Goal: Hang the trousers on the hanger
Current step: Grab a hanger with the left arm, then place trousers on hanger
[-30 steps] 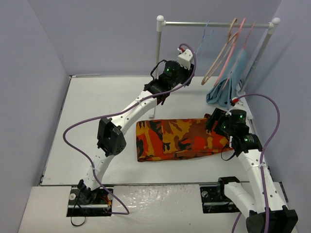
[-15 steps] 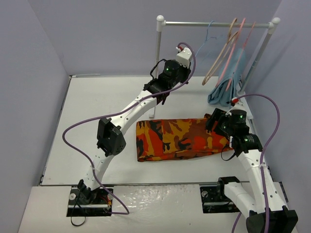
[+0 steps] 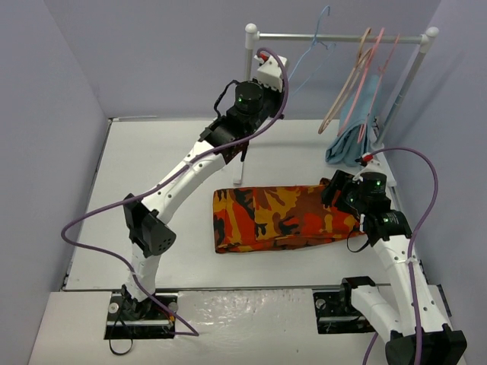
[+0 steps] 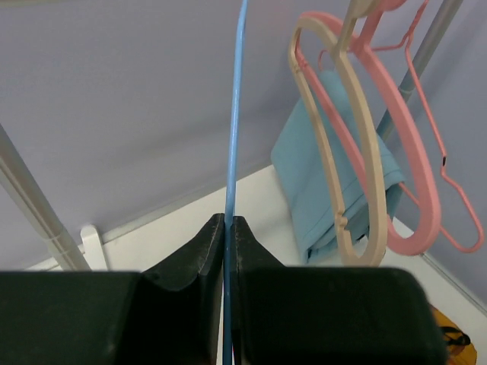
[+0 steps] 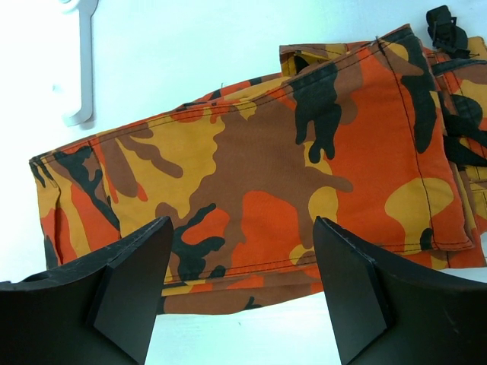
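Observation:
The hanger (image 3: 307,52) is a thin light-blue wire slanting up to the rack's rail, its hook showing above the rail. My left gripper (image 4: 228,222) is shut on that wire (image 4: 234,114), high by the rack's left post. The camouflage trousers (image 3: 280,217) lie folded flat on the table. Over their right end my right gripper (image 3: 339,190) hovers open; in the right wrist view the trousers (image 5: 259,152) spread below its wide-apart fingers (image 5: 242,228), which hold nothing.
The rail (image 3: 342,37) carries a tan wooden hanger (image 3: 344,90), a pink hanger (image 3: 373,65) and a teal cloth (image 3: 354,129) at the right. The rack's left post (image 3: 247,99) stands just behind the trousers. Purple walls close in on three sides.
My left gripper has shut on the blue hanger's wire, then risen and moved left, pulling the hanger up and aslant. The right arm and the trousers have not moved.

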{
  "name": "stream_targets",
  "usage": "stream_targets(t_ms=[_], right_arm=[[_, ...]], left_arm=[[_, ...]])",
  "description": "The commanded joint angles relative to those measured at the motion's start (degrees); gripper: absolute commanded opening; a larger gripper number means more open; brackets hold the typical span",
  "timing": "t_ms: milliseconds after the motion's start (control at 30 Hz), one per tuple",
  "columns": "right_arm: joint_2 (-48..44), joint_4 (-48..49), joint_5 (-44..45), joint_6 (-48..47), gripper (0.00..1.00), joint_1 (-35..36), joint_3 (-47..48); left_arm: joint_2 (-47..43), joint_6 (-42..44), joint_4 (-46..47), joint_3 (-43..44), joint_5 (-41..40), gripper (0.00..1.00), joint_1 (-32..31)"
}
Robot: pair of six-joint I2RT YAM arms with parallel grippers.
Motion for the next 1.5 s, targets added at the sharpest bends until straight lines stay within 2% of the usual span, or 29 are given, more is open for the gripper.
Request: stream_targets(t_ms=[0,133,500,667,800,967,1033,1133,1267,1467], right_arm=[[1.4,1.4,-1.9,-1.2,0.71,0.6,0.6],[2.5,1.4,-2.2,-1.0,0.71,1.5,0.4],[6.4,2.9,-2.6,-0.5,0.71,6.8,-0.3],[8.9,5.7,1.0,2.8,0.70,15.5,-2.1],[12.1,9.5,7.0,6.4,0.70,27.3,-4.0],[19.7,14.6,13.0,9.8,0.69,38.8,-3.6],[24.4,16.0,16.1,10.0,0.67,44.6,-0.6],[31.2,18.2,17.3,9.0,0.67,48.2,3.7],[40.7,18.4,18.2,6.7,0.66,51.3,12.7],[52.2,16.3,21.7,7.3,0.65,53.4,24.9]], left_arm=[[-9.3,-0.2,7.7,-6.4,-0.4,0.00,-0.3],[-15.9,-1.7,11.0,-19.1,-0.7,0.00,-0.3],[-35.6,-2.0,6.7,-39.1,-3.7,0.00,-0.3],[-47.2,-4.7,-0.6,-51.0,-7.2,0.00,-0.4],[-57.6,-8.3,-6.1,-60.8,-10.3,0.00,-0.5],[-69.5,-12.5,-7.9,-73.7,-12.0,0.00,-0.5],[-74.4,-14.0,-9.2,-78.8,-14.9,0.00,-0.5],[-79.4,-16.5,-13.1,-83.3,-19.3,0.00,-0.5],[-86.2,-19.1,-14.4,-89.8,-22.5,0.00,-0.5],[-91.8,-23.0,-15.4,-96.3,-25.8,0.00,-0.5]])
